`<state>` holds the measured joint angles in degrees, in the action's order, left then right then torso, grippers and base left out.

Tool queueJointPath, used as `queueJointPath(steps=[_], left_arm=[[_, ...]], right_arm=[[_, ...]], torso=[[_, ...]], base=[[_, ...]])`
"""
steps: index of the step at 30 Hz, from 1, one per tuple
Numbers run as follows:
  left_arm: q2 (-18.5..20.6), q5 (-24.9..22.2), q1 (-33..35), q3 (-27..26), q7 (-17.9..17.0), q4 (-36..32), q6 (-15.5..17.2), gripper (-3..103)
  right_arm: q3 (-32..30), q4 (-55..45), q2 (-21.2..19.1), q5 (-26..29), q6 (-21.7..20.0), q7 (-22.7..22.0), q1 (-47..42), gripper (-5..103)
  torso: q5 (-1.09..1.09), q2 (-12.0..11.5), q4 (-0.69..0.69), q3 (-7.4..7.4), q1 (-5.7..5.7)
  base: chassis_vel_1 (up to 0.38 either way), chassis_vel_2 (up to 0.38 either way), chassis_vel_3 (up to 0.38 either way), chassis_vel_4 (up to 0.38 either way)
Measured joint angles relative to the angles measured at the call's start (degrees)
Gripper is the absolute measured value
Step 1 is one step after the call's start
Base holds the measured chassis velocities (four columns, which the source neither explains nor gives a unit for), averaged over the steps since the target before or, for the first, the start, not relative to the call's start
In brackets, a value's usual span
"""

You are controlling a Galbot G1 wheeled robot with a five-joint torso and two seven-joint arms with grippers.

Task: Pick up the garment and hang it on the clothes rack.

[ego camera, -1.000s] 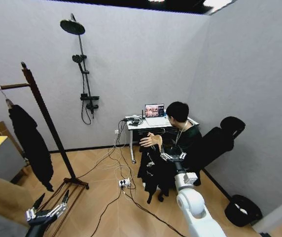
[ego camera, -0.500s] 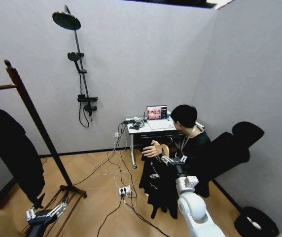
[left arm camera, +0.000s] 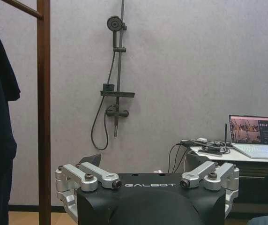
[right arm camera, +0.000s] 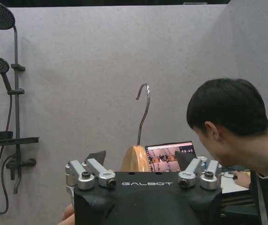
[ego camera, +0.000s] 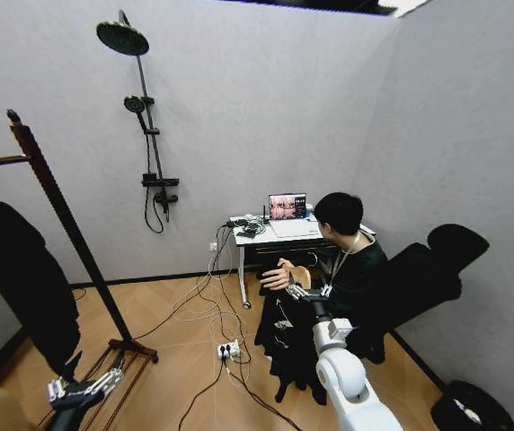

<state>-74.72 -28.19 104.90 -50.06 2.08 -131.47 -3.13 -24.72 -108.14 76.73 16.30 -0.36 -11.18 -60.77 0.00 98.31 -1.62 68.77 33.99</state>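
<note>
The right gripper point(ego camera: 295, 289) is stretched forward in the middle of the room, and it is at the light wooden hanger point(right arm camera: 135, 159) of the garment point(ego camera: 286, 337), a black top which hangs down from the hanger to near the wooden floor point(ego camera: 194, 323). In the right wrist view the two black fingertips point(right arm camera: 96, 157) stand apart on either side of the hanger's top, and the metal hook point(right arm camera: 143, 112) rises above them; I cannot tell if the jaws really press on the wood or are only around it. A person's hand point(ego camera: 275, 274) is also at the hanger, just beside the gripper; this person sits in front of a small white bench point(ego camera: 270, 232) which carries an open laptop point(ego camera: 286, 206) and some cables. The clothes rack point(ego camera: 59, 215) stands at the left side, well apart from the garment, with its knob-topped post leaning in the head view and its rail going out to the left. Another dark garment point(ego camera: 23, 287) hangs on that rail. The left gripper point(ego camera: 86, 388) is low at the left, near the foot of the rack, with its jaws released and nothing between them. A shower fitting point(ego camera: 145, 126) is mounted on the grey wall behind.
</note>
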Motion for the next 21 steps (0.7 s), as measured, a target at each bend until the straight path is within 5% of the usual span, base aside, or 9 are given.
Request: queueJointPath(steps=[15,21], left_arm=[[0.0,0.0,0.0,0.0,0.0,0.0,0.0,100],[0.0,0.0,0.0,0.0,0.0,0.0,0.0,100]], right_arm=[[1.6,0.9,0.1,3.4,-1.6,-0.6,1.1,28],[1.5,0.8,0.2,3.5,-1.5,-0.5,1.1,12]], torso=[[0.00,0.0,0.00,0.00,0.01],[0.00,0.0,0.04,0.00,0.01]], base=[[0.000,0.000,0.000,0.000],[0.000,0.000,0.000,0.000]])
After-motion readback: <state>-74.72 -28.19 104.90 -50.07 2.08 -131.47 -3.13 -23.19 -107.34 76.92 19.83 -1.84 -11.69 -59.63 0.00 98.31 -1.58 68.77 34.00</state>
